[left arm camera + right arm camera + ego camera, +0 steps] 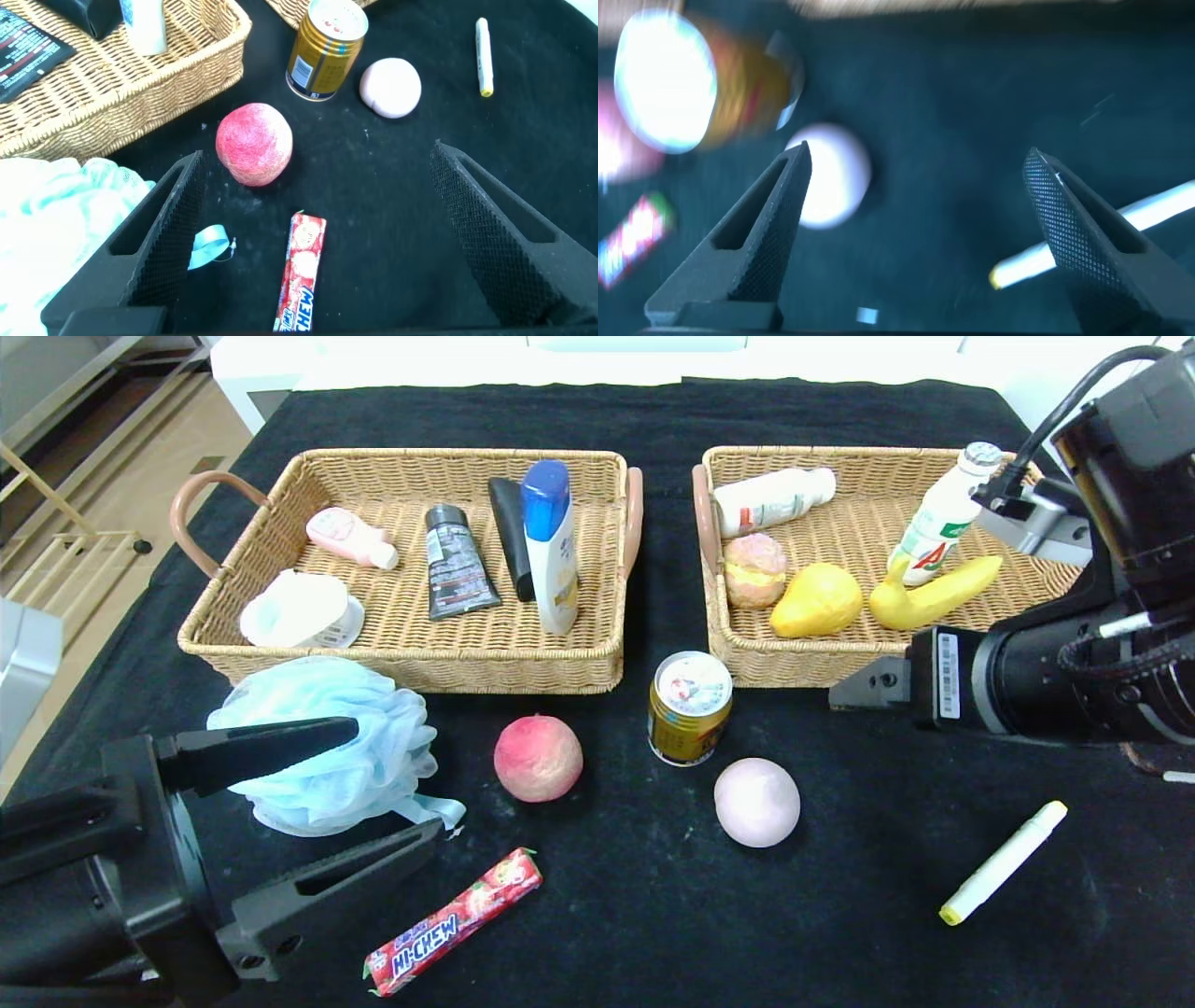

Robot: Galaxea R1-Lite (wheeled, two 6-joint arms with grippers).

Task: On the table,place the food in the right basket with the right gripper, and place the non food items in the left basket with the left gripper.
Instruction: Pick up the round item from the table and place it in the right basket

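On the black table lie a light blue bath sponge (pixel 327 756), a peach (pixel 538 758), a gold can (pixel 689 707), a pale pink ball (pixel 756 802), a Hi-Chew candy bar (pixel 454 922) and a white marker (pixel 1003 861). My left gripper (pixel 397 775) is open at the front left, one finger over the sponge. In the left wrist view the left gripper (pixel 318 154) holds nothing, with the peach (pixel 254 144) and candy bar (pixel 302 271) below. My right gripper (pixel 917 154) is open and holds nothing, above the table between the ball (pixel 831 182) and the marker (pixel 1092 243).
The left basket (pixel 411 658) holds a shampoo bottle (pixel 551 546), a tube, a pink bottle and a white tub. The right basket (pixel 794 663) holds a banana (pixel 934 597), a yellow fruit, a bun and two white bottles. The right arm (pixel 1055 681) crosses the basket's front corner.
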